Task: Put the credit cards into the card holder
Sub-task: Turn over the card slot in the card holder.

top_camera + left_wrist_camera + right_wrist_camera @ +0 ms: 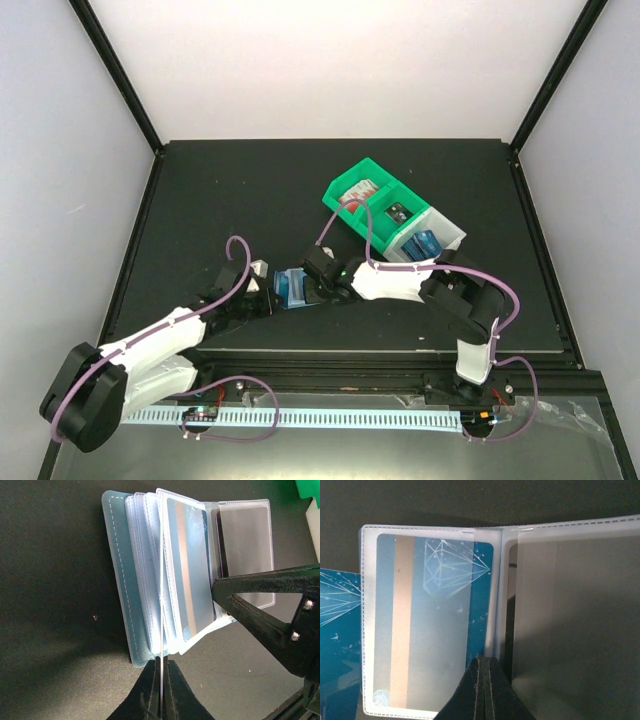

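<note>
So, the small teal-blue soft card holder (292,287) is laid open on the black matte table (220,200), a bit toward 6 o'clock from the middle, with its clear plastic sleeves fanned out. The left gripper (161,667) is parked at its 9 o'clock side and is pinched fully closed on one thin blue credit card. The right gripper (482,662) comes in from 3 o'clock, fingers pressed together with no gap. Its tips are set against the edge of a sleeve, but whether that sleeve is actually gripped can't be told.

One flat blue plastic credit card (420,620) with a tan stripe and a pale diamond drawing is tucked inside that sleeve. The left gripper's blue card (337,630) is seen at its 9 o'clock. A green plastic bin (362,180) and a white plastic bin (450,232) are sat at 1 to 2 o'clock from the holder.
</note>
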Controlling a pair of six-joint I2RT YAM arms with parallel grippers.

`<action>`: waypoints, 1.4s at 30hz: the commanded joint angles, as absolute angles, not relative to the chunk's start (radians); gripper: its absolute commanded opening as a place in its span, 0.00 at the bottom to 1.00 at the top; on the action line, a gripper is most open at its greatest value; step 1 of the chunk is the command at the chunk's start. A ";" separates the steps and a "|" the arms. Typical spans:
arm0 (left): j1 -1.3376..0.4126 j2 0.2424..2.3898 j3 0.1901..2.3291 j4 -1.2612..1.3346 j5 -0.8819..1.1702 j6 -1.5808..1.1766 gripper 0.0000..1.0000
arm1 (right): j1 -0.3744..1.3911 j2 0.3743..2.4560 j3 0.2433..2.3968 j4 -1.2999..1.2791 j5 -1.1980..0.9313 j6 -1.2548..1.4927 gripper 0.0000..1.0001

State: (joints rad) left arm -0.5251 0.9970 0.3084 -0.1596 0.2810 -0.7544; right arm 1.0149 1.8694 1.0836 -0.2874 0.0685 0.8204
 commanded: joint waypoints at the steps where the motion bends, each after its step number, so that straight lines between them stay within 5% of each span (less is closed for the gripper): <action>1: -0.517 0.995 0.304 -0.124 0.310 -0.757 0.01 | 1.016 1.895 1.051 -0.311 0.074 0.834 0.01; 42: -0.534 1.273 0.393 0.152 0.666 -0.698 0.01 | 1.012 1.455 0.848 -0.215 0.255 0.804 0.28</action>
State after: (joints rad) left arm -0.5274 1.2346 0.3546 0.1032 0.6525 -0.7074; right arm 1.0138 1.5028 0.8707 -0.2489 0.2062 0.8162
